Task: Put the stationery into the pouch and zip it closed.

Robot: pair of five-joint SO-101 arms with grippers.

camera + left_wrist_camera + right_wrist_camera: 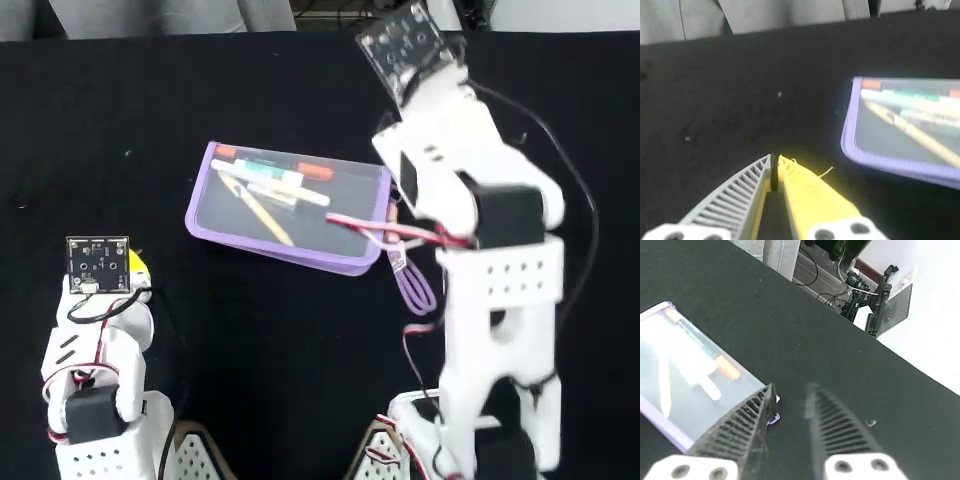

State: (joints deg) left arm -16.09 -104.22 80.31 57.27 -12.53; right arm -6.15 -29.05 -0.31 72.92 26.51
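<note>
Right hand parted, high above the table

Black table, tangled floor cables

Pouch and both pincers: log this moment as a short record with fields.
pouch: purple with a clear face, lying flat on the black table
stationery: pens and a pencil, seen through the clear face, inside the pouch
zip: cannot tell whether it is closed
strap: purple loop on the table off one end of the pouch
left pincer: shut, empty, over bare table, apart from the pouch
right pincer: open, empty, high above the table, clear of the pouch
</note>
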